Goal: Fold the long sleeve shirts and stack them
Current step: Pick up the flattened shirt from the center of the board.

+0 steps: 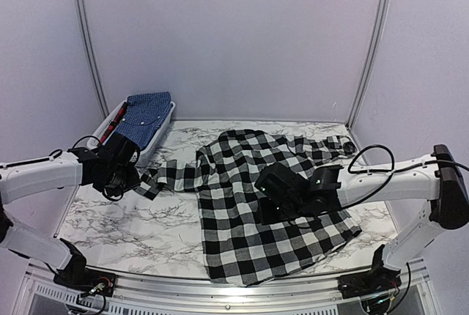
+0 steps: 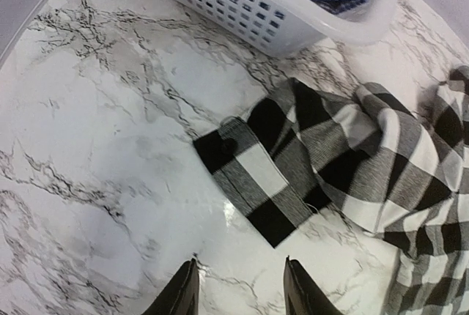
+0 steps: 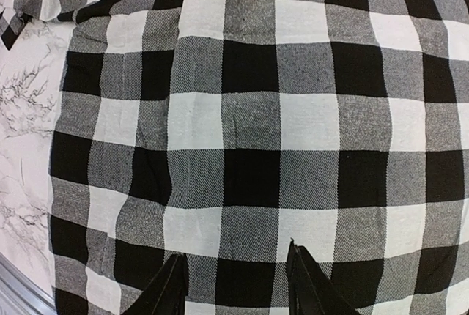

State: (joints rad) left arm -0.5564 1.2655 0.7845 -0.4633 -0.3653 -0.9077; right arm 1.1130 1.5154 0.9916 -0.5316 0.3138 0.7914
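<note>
A black-and-white checked long sleeve shirt (image 1: 249, 205) lies spread flat on the marble table, one sleeve stretched out to the left. That sleeve's cuff (image 2: 249, 176) rests flat on the table just ahead of my left gripper (image 2: 240, 282), which is open and apart from the cloth. My right gripper (image 3: 236, 278) hovers open over the shirt's body (image 3: 256, 110), with nothing between its fingers. In the top view the left gripper (image 1: 130, 179) sits at the cuff end and the right gripper (image 1: 262, 201) over the shirt's middle. A blue finely printed shirt (image 1: 146, 113) lies folded in the basket.
A white slotted plastic basket (image 2: 278, 22) stands at the back left, close behind the sleeve. Bare marble table (image 1: 132, 227) shows at the front left. Grey walls close the back and sides. A metal rail (image 1: 220, 286) runs along the near edge.
</note>
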